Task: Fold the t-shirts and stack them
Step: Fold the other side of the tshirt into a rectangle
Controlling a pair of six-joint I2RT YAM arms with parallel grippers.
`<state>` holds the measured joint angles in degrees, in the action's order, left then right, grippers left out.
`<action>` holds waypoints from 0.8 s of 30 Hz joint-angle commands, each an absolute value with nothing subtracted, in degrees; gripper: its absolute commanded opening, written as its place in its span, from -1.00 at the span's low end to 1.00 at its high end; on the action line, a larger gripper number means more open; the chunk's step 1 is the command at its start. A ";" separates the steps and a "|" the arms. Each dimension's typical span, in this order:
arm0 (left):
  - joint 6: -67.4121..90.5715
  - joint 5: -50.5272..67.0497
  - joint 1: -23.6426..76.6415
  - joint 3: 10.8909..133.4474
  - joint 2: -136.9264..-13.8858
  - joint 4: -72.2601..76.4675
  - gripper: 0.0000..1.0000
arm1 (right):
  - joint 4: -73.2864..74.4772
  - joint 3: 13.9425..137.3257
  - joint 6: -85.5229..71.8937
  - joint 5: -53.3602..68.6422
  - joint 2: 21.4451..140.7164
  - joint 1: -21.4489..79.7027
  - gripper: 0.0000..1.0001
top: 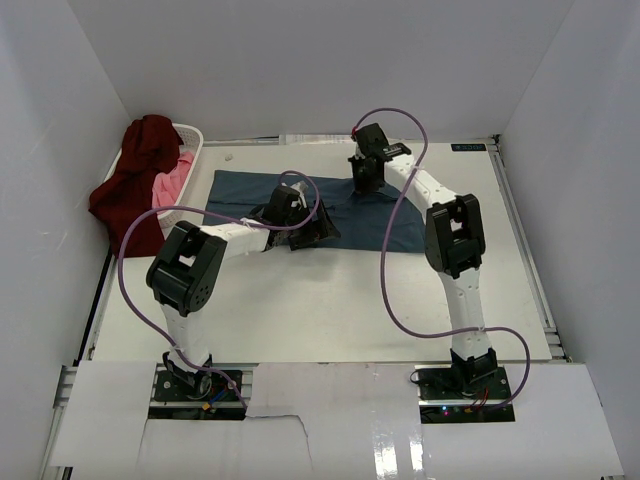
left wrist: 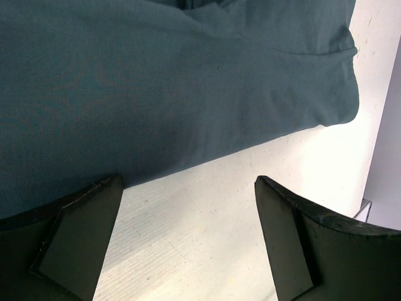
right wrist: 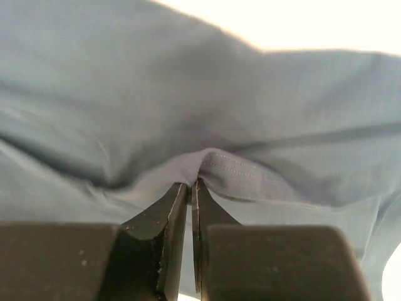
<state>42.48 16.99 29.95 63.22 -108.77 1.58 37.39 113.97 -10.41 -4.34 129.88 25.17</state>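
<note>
Pinching a little bump of cloth, the right jaws are shut tight on the blue t-shirt (top: pixel 240 195). A stitched edge of the shirt sticks up right at their tips, and cloth spreads out on every side of them. The rest of the shirt lies spread out on the white worktop (top: pixel 330 310). It looks mostly flat, with a few soft wrinkles close to the pinch.

The left jaws are wide apart and hold nothing. They hang just over the shirt's edge. Blue cloth lies past their tips and bare worktop shows between them. The shirt stretches from these jaws across to the right jaws, so both are at the same shirt.

Well off to the side of the left jaws, away from the right jaws, stands a white basket (top: pixel 195 135). A dark red t-shirt (top: pixel 140 170) hangs over its rim, and a pink t-shirt (top: pixel 178 178) sits inside it. No jaws are near them.

I think the job is close to its start. There is no folded pile anywhere in view. The blue shirt is laid out, and I cannot tell if it has one fold in it yet. It looks like the right jaws are about to let go of the pinched edge. Once the blue shirt is folded, the red and pink shirts need to come out, get folded and go on top.
</note>
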 commanded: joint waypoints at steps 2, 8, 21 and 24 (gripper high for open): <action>41.84 17.49 30.41 62.14 -108.28 0.88 0.96 | 37.97 123.82 -7.91 -3.08 135.78 25.40 -0.71; 41.57 17.40 30.41 60.91 -107.40 0.70 0.96 | 31.48 124.81 -7.38 -4.48 138.61 25.14 0.58; 41.92 17.75 30.67 60.56 -107.75 1.32 0.96 | 6.43 97.39 -4.66 -6.16 119.45 25.14 0.68; 42.01 17.75 31.02 60.56 -107.84 1.32 0.96 | 5.89 98.25 -4.04 -5.63 119.88 25.14 0.67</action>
